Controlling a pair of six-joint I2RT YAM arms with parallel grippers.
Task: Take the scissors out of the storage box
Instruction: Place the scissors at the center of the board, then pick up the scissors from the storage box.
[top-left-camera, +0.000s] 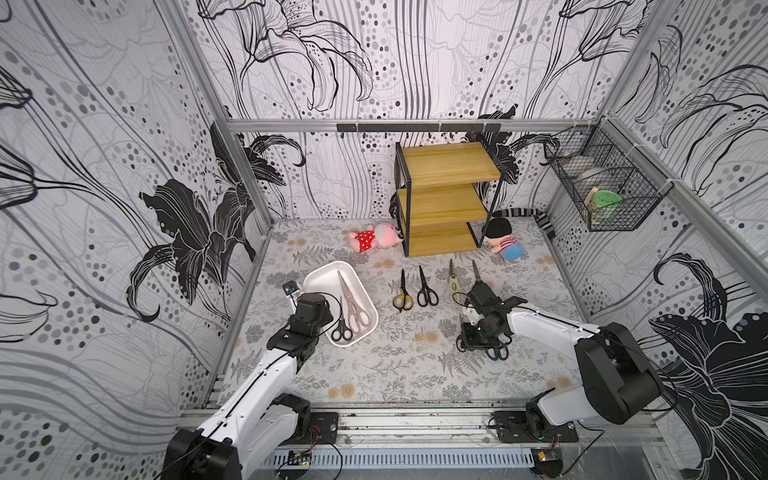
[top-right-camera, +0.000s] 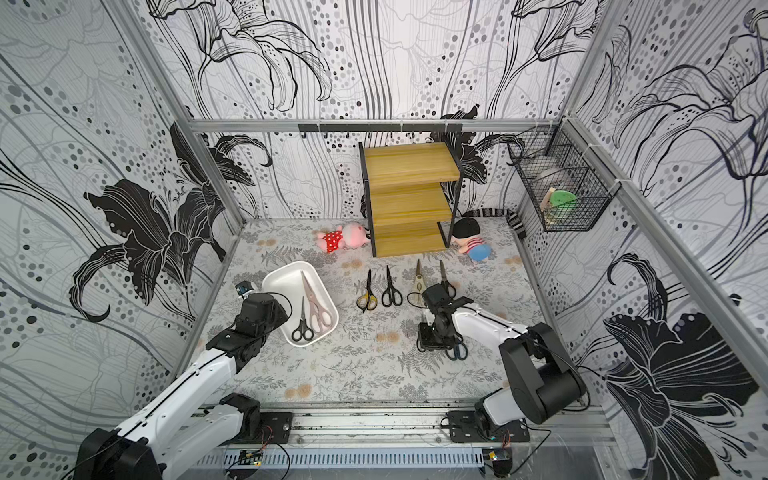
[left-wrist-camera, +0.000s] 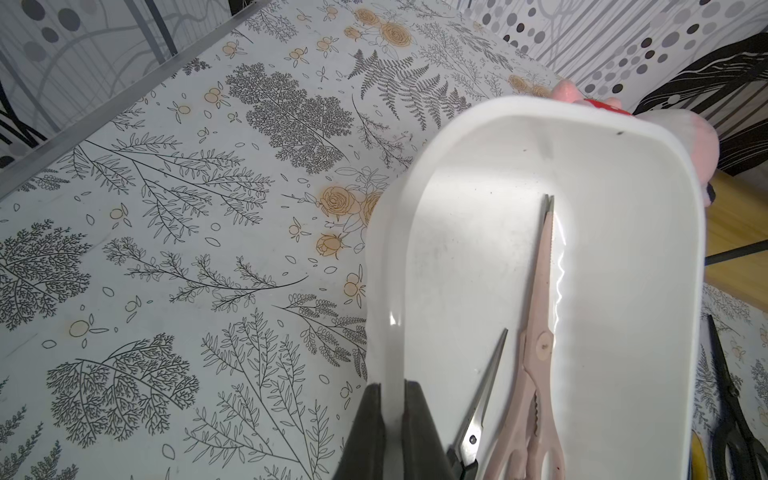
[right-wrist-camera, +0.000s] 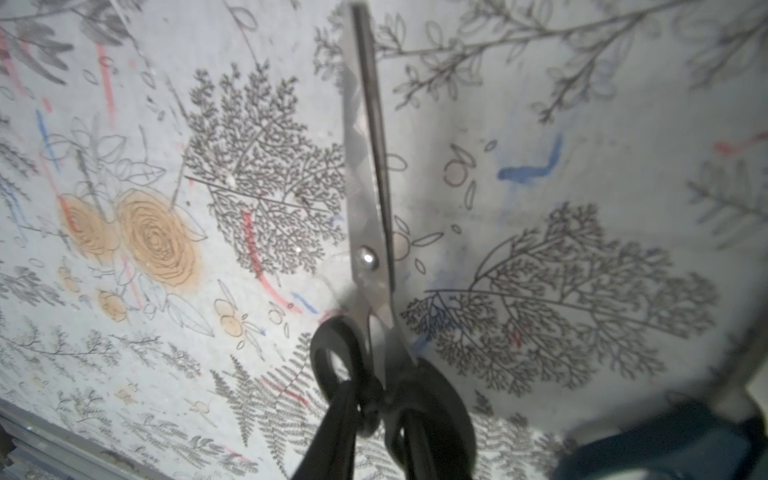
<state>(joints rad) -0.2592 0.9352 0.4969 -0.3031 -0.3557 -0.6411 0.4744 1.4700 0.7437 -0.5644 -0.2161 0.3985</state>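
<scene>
A three-tier wooden shelf (top-left-camera: 451, 166) is set at the back of the floral-covered worktop (top-left-camera: 395, 365). It is flanked by a pink plush toy (top-left-camera: 374, 239) in a red dotted dress and a black-haired plush doll (top-left-camera: 505, 243). A black wire basket (top-left-camera: 631, 216) is hung on the side wall, and a green round item (top-left-camera: 606, 198) is seen inside it.

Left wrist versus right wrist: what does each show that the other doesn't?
Left wrist only: the box, left gripper clamped on its rim, pink scissors and a black-handled pair inside. Right wrist only: black scissors on the mat, right gripper at their handles. Both: that mat.
</scene>
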